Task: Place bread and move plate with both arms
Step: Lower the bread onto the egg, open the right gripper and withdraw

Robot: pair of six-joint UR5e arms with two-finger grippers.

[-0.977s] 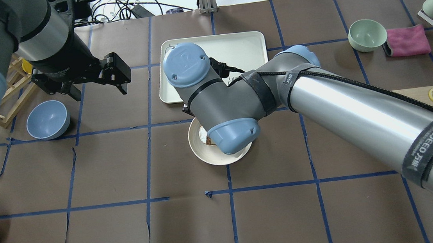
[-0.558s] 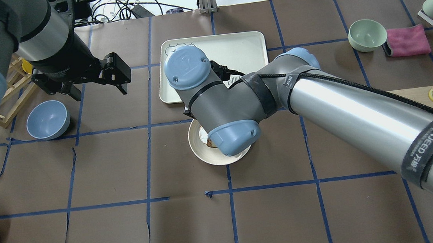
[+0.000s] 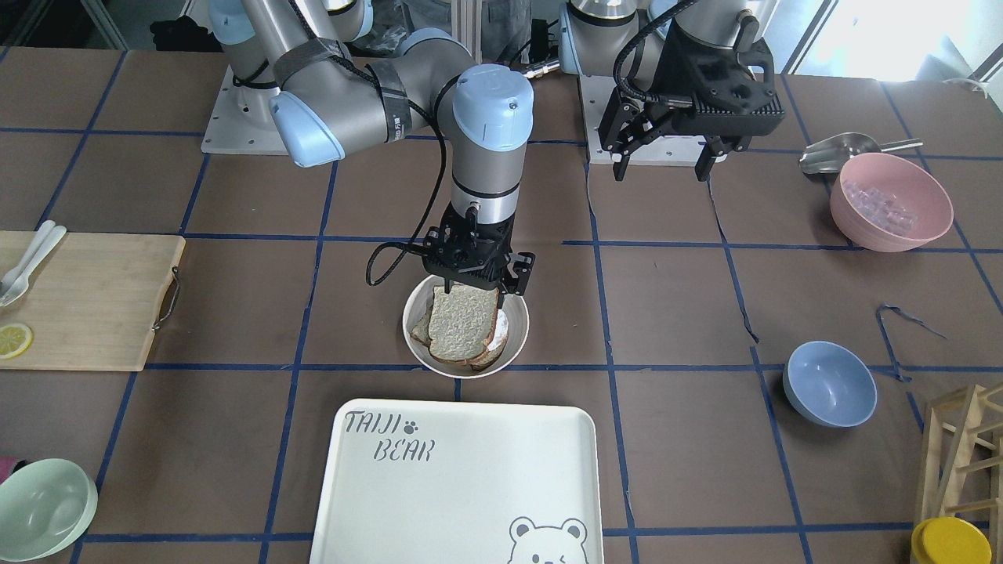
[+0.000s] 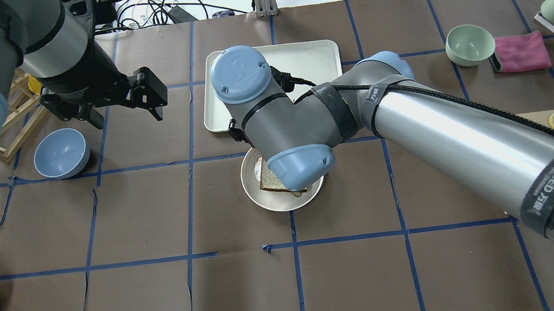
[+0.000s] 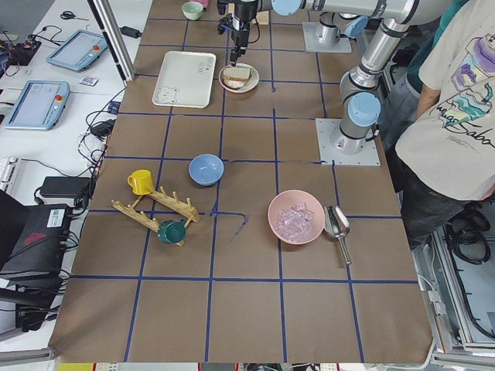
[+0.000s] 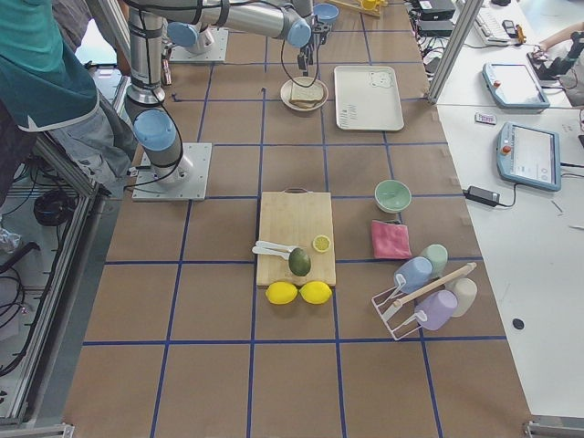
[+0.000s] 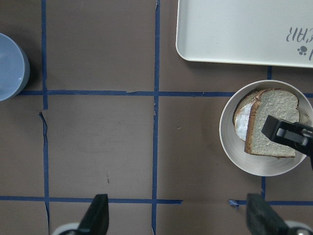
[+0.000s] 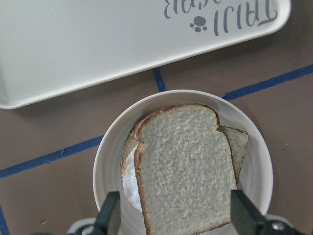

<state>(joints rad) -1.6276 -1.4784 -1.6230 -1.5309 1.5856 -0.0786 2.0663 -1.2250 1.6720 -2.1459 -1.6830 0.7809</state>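
So around me I'm seeing the bear tray (image 3: 470, 486) sitting mid-table, a blue bowl (image 3: 829, 383) sitting near the wooden rack (image 3: 960, 439), a pink bowl (image 3: 889, 239) holding clear cubes, a metal scoop (image 3: 850, 150) lying just beside it, and a lemon slice (image 3: 14, 341) resting on the cutting board (image 3: 94, 305).

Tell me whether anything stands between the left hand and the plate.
Nothing visible on the table does. The blue bowl sits off to one side, not between the left hand and the plate. The open right hand hangs over the bread on the plate, though.
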